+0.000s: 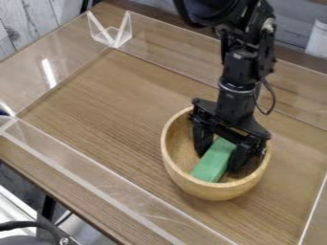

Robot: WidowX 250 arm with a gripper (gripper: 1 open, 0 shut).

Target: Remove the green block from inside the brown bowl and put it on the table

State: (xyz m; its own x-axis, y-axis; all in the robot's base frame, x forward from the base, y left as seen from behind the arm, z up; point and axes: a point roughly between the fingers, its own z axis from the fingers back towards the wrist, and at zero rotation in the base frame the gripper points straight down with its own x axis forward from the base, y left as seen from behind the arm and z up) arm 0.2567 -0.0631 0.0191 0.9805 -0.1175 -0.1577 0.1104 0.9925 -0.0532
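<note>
Green block [215,163] in brown bowl [182,176], long axis lower-left to upper-right; claw [228,143] released, straddling it.

You're looking at a wood-grain table [115,105] edged by low clear acrylic walls [76,167]. The brown bowl [185,177] sits directly on it, right beneath the claw [228,144].
</note>
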